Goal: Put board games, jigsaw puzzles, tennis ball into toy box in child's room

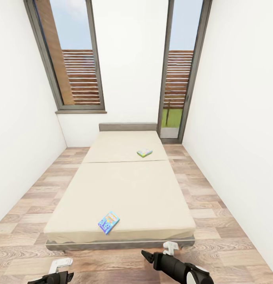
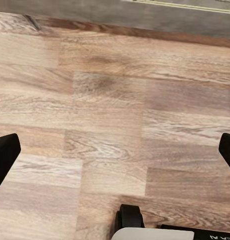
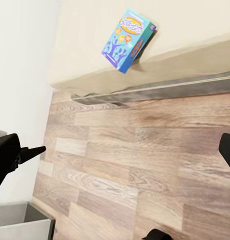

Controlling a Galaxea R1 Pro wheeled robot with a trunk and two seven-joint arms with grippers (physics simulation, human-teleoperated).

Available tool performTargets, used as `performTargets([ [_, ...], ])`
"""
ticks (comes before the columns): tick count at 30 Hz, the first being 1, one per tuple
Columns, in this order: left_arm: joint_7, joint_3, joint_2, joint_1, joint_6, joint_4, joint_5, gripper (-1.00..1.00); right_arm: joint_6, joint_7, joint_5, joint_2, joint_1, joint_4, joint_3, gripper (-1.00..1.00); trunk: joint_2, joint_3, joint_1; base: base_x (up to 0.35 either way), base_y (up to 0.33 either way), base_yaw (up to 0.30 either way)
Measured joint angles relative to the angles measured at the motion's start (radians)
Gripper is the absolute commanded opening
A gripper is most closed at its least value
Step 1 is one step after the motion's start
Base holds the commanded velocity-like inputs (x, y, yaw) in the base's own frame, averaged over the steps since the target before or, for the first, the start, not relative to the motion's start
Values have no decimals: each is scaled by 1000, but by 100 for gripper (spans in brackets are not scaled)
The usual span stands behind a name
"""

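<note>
Bed (image 1: 124,189) ahead with two board games (image 1: 109,222), wood floor (image 1: 30,252) between; both claws (image 3: 115,150) wide open, empty.

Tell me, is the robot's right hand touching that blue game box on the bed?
Apart. The head view shows the right hand over the floor, short of the blue game box on the bed.

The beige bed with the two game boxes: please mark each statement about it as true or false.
1. Two flat colourful game boxes lie on the beige mattress of the bed. True: a blue box and a green-white box.
2. The blue box lies near the foot edge of the bed. True.
3. The green-white box touches the blue box. False: they lie far apart, the green-white one further towards the grey headboard.
4. The right gripper holds the blue box. False: it hangs open over the wood-plank floor.
5. The left gripper rests on the mattress. False: it is above the floor, open.
</note>
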Motion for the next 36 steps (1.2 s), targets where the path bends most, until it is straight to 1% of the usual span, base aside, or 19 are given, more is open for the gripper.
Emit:
performTargets([
  [4,0,0,0,0,0,0,0,100,0,0,0,0,0,0,0,100,0,7,0,0,0,0],
  [13,0,0,0,0,0,0,0,100,-37,0,-2,0,0,0,0,100,0,22,0,0,0,0],
  [36,0,0,0,0,0,0,0,100,-42,0,-2,0,0,0,0,100,0,59,0,0,0,0],
])
